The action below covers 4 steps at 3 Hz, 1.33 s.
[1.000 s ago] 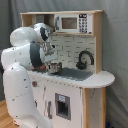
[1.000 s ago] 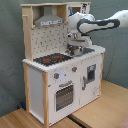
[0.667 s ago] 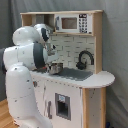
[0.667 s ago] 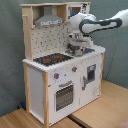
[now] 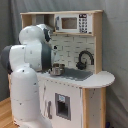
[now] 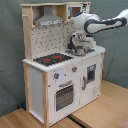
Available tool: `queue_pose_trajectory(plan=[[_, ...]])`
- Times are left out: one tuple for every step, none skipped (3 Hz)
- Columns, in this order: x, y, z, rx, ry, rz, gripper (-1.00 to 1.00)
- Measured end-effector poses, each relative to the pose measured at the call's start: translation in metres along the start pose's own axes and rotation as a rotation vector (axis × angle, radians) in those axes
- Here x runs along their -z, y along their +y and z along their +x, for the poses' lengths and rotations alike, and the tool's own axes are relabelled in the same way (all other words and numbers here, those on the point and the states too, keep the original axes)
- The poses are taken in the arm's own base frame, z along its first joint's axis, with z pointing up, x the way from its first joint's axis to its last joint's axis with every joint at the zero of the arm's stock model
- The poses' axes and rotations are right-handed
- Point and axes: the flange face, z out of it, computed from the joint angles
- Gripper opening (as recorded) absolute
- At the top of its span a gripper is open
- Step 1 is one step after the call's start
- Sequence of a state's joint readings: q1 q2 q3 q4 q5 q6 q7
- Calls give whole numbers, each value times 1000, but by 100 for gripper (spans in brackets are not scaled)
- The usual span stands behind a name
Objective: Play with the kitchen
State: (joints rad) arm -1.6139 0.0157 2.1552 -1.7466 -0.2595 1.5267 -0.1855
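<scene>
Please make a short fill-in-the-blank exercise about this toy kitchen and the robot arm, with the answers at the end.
1. The rings on the black hob of the kitchen are ____ in colour.
2. In the second exterior view, the arm reaches down over the ____, not over the hob.
3. The curved tap beside the sink is ____ in colour.
4. The backboard behind the hob is covered with small ____.

Missing words: red; sink; black; dots

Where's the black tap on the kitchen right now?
In the first exterior view the black tap stands at the back of the grey sink, against the brick-patterned backboard, on the first exterior view's right of the arm.
</scene>
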Motion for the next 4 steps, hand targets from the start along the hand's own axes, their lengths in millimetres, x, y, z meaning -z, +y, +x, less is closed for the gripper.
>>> queue_pose_trajectory(plan=[[-3, 2, -11, -21, 6, -7, -100], [-6, 4, -21, -42, 15, -15, -100], [-8, 7, -33, -64, 29, -25, -100], [-10, 14, -46, -84, 51, -36, -100]])
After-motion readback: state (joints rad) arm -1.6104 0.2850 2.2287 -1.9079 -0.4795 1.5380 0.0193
